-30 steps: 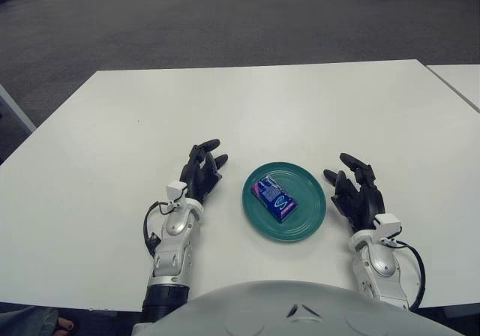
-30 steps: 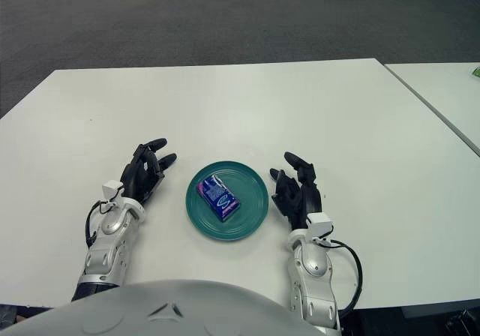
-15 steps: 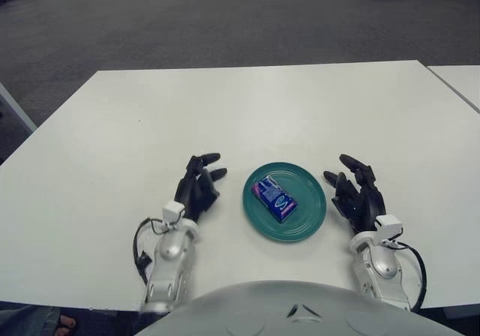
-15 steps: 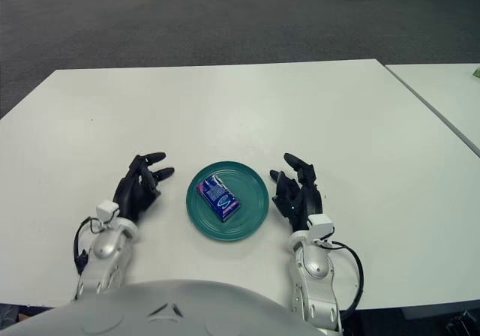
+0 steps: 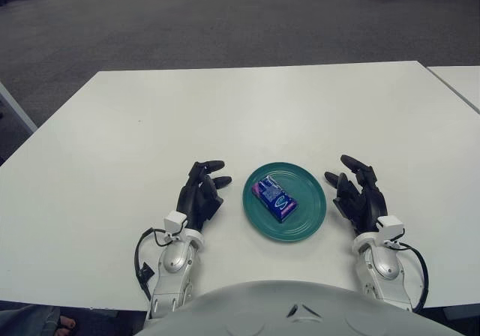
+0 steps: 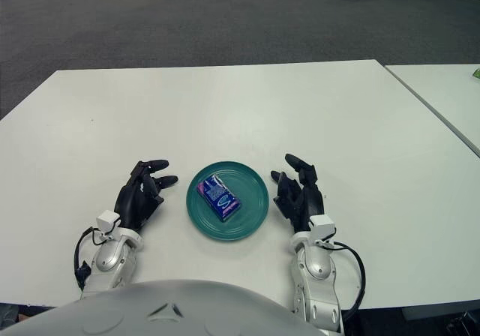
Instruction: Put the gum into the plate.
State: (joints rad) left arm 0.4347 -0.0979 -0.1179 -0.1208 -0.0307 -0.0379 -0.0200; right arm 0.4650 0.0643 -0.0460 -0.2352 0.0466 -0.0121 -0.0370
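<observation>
A small blue pack of gum (image 5: 275,199) is seen lying flat in the middle of a round teal plate (image 5: 309,214), angled toward the near right. The plate is set on a white surface (image 5: 247,111), toward its near edge. The left hand (image 5: 201,195) is shown just left of the plate, the right hand (image 5: 358,196) just right of it; both sets of fingers are loosely spread and nothing is held.

White table (image 5: 225,111); second white table (image 5: 457,77) at right; grey carpet floor (image 5: 187,21) beyond.
</observation>
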